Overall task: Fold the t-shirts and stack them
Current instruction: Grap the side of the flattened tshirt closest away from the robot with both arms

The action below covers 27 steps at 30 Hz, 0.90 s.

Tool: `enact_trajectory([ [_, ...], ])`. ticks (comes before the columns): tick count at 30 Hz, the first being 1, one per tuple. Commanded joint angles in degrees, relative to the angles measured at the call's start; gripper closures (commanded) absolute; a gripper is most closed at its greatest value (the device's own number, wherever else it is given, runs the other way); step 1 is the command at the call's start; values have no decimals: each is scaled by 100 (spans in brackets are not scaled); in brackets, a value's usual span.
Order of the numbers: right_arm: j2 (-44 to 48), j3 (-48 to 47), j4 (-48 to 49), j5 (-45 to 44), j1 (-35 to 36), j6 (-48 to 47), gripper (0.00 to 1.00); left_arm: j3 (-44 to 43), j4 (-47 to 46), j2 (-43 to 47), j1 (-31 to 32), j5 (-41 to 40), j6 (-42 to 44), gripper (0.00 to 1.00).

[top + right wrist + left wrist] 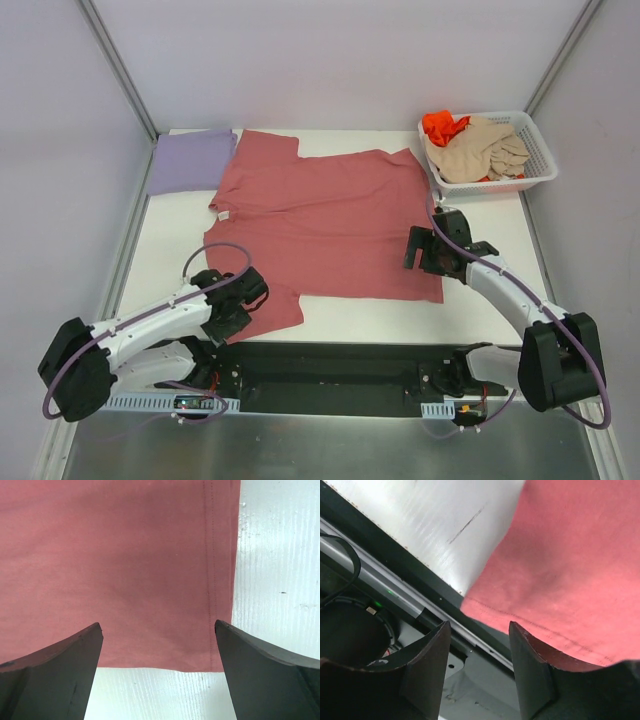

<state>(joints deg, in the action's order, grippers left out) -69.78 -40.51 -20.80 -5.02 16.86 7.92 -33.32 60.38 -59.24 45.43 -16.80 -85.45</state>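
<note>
Rose-red cloth fills the middle of the desk (pixel 380 315): the rose-red t-shirt (pixel 320 215) lies spread flat, we judge ready for folding; our left fingers (pixel 427 665) stand apart and empty at its near sleeve; our right fingers (pixel 55 670) stand wide apart above its hem corner, probably to take both sides together; the lavender t-shirt (pixel 190 160) lies folded far left; the white basket (pixel 540 150) holds the beige t-shirt (pixel 480 150) and the orange t-shirt (pixel 443 125).

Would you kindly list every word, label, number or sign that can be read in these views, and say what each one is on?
No text can be read in any view.
The small white tag at the collar of the red t-shirt: too small to read.
</note>
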Motion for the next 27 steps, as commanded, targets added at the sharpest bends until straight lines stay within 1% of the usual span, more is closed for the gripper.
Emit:
enact_trajectory([
  [1,61,43,14,-26,28,-10,3,203,-306,254,63,-648,-710,50],
  [3,26,78,49,36,36,-45,3,396,-562,535,63,-728,-710,47],
  [6,26,131,32,-69,28,-28,3,703,-632,817,54,-606,-920,47],
  [11,43,166,-21,-105,36,43,3,1020,-685,932,63,-263,-1079,53],
  [12,52,175,-30,-131,36,51,4,1073,-729,889,54,-297,-1096,56],
  [15,52,175,-126,-262,28,104,3,1003,-852,713,63,-385,-1035,72],
  [17,113,175,-231,-368,28,200,3,933,-957,599,54,-429,-965,84],
  [18,174,167,-301,-429,28,244,3,889,-958,537,62,-447,-947,93],
  [19,253,166,-389,-517,19,306,3,828,-967,484,63,-465,-912,100],
  [23,771,201,-942,-1114,1,753,3,573,-958,527,63,-553,-570,100],
  [25,1070,315,-1206,-1308,-51,1052,3,441,-958,606,63,-605,-307,100],
  [27,1387,508,-1409,-1300,-139,1377,3,335,-967,686,54,-623,-96,100],
])
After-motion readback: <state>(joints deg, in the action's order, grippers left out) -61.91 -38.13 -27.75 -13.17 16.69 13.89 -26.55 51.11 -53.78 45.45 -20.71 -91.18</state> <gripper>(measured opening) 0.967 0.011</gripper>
